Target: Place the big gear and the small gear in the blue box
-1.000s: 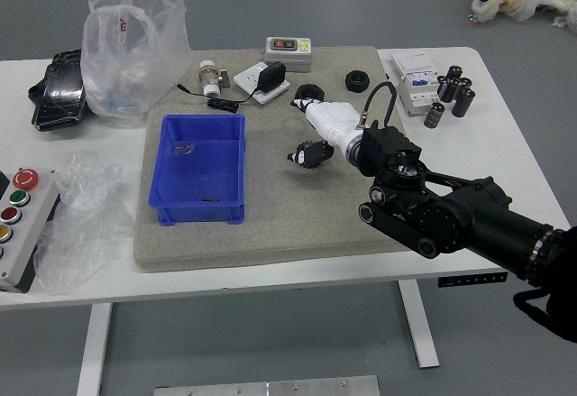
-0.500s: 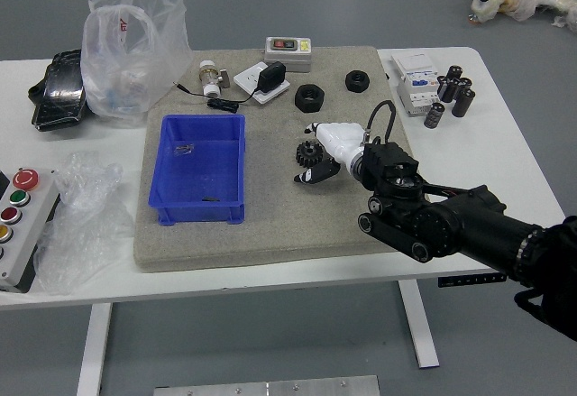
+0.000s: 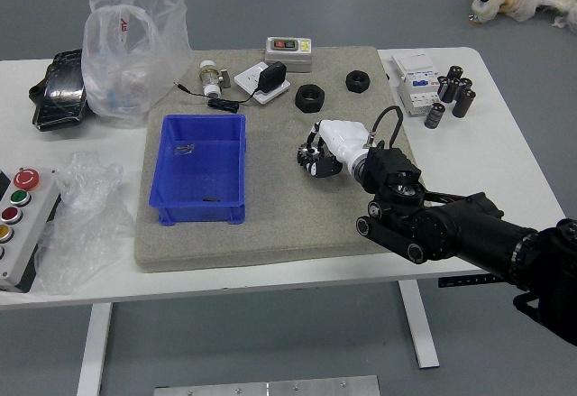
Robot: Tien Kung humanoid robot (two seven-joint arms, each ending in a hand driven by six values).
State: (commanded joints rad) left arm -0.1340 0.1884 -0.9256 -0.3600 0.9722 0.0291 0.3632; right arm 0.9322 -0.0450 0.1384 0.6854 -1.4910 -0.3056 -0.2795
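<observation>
My right hand [image 3: 319, 153], white-backed with dark fingers, is low over the middle of the grey mat, its fingers curled around a small black toothed gear [image 3: 305, 155]. The hand partly covers this gear, which still appears down at mat level. A thicker black ring-shaped piece [image 3: 309, 98] lies behind the hand, and another [image 3: 358, 81] is farther back to its right; teeth on these two are hard to make out. Left of the hand stands the open blue box [image 3: 199, 212], with a small metallic item and a small dark item inside. The left hand is out of view.
Behind the box are a valve fitting [image 3: 211, 79], a cabled black adapter [image 3: 271, 77] and a boxy device [image 3: 288, 53]. Plastic bags [image 3: 135, 44] and a button panel [image 3: 20, 225] occupy the left. Back right holds a white device [image 3: 416, 80] and several dark cylinders [image 3: 462, 101].
The right hand first drew back toward the near right, uncovering the rear ring and the gear. Since then its spread fingers have come together around the gear.
</observation>
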